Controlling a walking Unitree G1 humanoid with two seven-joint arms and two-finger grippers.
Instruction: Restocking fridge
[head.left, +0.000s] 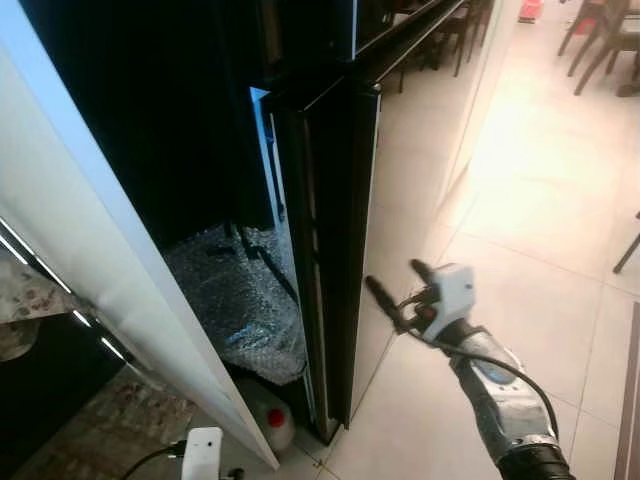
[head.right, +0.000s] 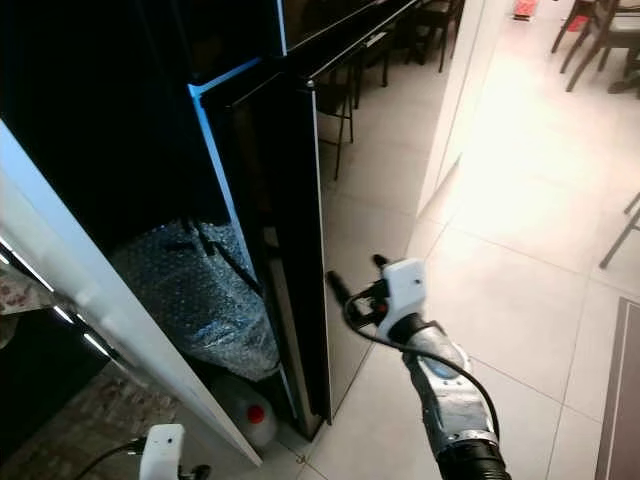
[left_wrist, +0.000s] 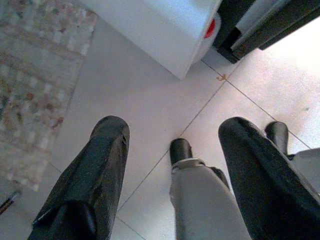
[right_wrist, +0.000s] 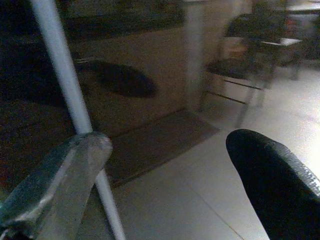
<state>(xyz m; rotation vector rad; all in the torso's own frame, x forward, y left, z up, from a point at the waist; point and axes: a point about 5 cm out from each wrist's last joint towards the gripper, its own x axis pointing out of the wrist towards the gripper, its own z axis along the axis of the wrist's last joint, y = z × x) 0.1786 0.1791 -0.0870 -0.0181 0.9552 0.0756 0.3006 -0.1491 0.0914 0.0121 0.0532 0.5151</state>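
Starting at the fingers: the right gripper (head.left: 398, 284) is holding its two black fingers spread apart with nothing between them, hovering just beside the glossy outer face of the black fridge door (head.left: 335, 250), near its edge. Whether a fingertip is actually touching the door, I can't tell. In the right wrist view the pale edge strip of the door (right_wrist: 70, 105) is running right past one finger, with reflections of chairs in the dark panel.

The left gripper (left_wrist: 170, 185) is hanging low over the tiled floor (left_wrist: 150, 100), fingers also spread wide and carrying nothing.

Moving outward, the fridge door is standing partly open, and the dark gap beside it is showing a bubble-wrap bundle (head.left: 245, 295) and, lower down, a white jug with a red cap (head.left: 272, 418) sitting on the floor by the fridge's bottom corner. A white panel (head.left: 120, 260) is leaning across the left side.

Progress-wise, I'm guessing this is early days: neither gripper is bringing anything to stock, so what's going on is just door handling. Actually fetching items and placing them inside all looks like it's left to do.
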